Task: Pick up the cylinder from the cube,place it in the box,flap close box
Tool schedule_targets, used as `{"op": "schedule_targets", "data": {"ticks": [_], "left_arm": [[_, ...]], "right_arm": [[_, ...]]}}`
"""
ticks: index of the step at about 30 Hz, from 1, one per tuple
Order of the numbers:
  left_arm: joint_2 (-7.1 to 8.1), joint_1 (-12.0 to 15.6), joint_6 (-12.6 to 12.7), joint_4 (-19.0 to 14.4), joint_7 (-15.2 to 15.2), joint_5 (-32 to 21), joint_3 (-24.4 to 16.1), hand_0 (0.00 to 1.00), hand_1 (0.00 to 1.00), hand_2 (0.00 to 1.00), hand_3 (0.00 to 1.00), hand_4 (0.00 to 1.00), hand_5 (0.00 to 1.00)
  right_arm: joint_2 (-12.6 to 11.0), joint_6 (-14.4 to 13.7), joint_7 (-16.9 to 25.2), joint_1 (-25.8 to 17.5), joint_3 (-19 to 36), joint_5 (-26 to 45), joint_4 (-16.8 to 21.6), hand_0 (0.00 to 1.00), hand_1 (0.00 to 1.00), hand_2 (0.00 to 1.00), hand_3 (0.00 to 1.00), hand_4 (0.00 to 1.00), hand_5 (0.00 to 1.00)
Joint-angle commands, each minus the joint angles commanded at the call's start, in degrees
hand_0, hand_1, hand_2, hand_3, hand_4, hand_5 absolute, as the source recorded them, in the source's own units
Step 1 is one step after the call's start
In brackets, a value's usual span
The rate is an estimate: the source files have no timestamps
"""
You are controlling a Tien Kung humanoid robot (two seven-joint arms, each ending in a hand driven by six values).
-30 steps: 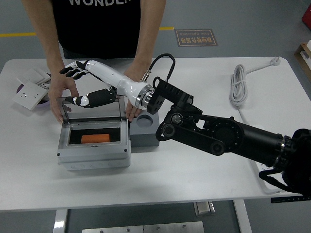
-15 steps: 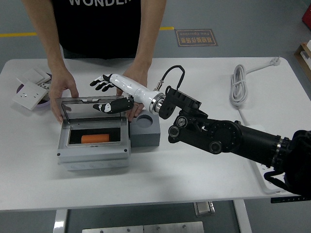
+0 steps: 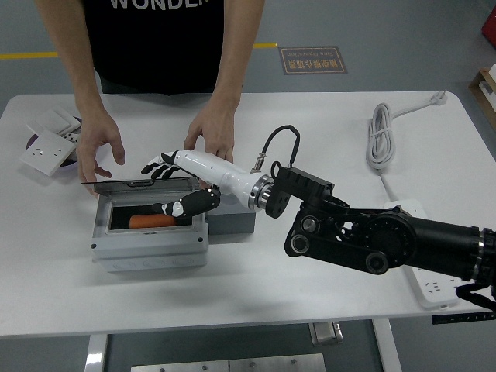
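Reaching flat over the box, right hand, fingers spread.

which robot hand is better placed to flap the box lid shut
Right. The right robot hand is spread over the grey plastic box beside its clear hinged lid; the orange cylinder lies inside. No left arm shows.

The right arm is bulky matte black with round joint housings; at ten o'clock it gives way to a silver collar, a white forearm and a black-and-white right hand. A black cable loops above. The person wears a black printed T-shirt.
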Motion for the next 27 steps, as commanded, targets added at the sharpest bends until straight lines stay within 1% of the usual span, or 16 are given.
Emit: {"op": "schedule_targets", "data": {"ticks": [4,7,8,9,14,15,20,21,26,27], "left_arm": [[0.13,0.1,0.1,0.0,-0.1,-0.4,0.2,0.923,0.852,0.854,0.951,0.002,0.002],[0.24,0.1,0.1,0.0,-0.3,-0.9,0.5,0.923,0.852,0.854,0.951,0.002,0.002],[0.28,0.1,0.1,0.0,-0.3,-1.0,0.5,0.923,0.852,0.854,0.951,0.002,0.002],[0.32,0.0,0.1,0.0,-0.4,-1.1,0.6,0.923,0.852,0.854,0.951,0.002,0.002],[0.44,-0.3,0.1,0.0,-0.6,-1.3,0.7,0.923,0.852,0.854,0.951,0.002,0.002],[0.45,-0.3,0.1,0.0,-0.6,-1.3,0.7,0.923,0.852,0.854,0.951,0.002,0.002],[0.54,-0.1,0.2,0.0,-0.5,-1.4,0.9,0.923,0.852,0.854,0.951,0.002,0.002],[0.54,-0.1,0.2,0.0,-0.5,-1.4,0.8,0.923,0.852,0.854,0.951,0.002,0.002],[0.46,0.0,0.2,0.0,-0.4,-1.2,0.6,0.923,0.852,0.854,0.951,0.002,0.002],[0.42,0.0,0.2,0.0,-0.4,-1.1,0.6,0.923,0.852,0.854,0.951,0.002,0.002]], "right_arm": [[-1.1,0.0,-0.9,-0.1,-1.1,0.5,3.9,0.774,0.692,0.724,0.754,0.700,0.287],[-1.3,0.5,-1.1,-0.2,-2.1,1.7,5.2,0.774,0.692,0.724,0.754,0.700,0.287],[-1.2,0.8,-1.1,-0.4,-2.7,2.4,5.1,0.774,0.692,0.724,0.754,0.700,0.287],[-1.1,1.1,-1.0,-0.7,-3.2,3.2,4.8,0.770,0.692,0.729,0.753,0.672,0.293],[-0.9,2.1,-0.3,-2.0,-3.9,5.9,3.3,0.770,0.692,0.729,0.753,0.672,0.293],[-0.9,2.1,-0.2,-2.1,-3.7,6.0,3.2,0.771,0.696,0.742,0.750,0.572,0.334],[-2.6,1.6,0.1,-3.0,-0.1,5.0,3.9,0.771,0.696,0.742,0.750,0.572,0.334],[-3.1,1.4,0.1,-3.2,0.9,4.4,4.3,0.774,0.697,0.745,0.743,0.460,0.363],[-5.4,0.7,0.0,-4.5,6.1,1.3,6.0,0.774,0.697,0.745,0.743,0.460,0.363],[-5.8,0.6,0.0,-4.8,7.1,0.8,6.2,0.771,0.698,0.745,0.744,0.433,0.372]]}}
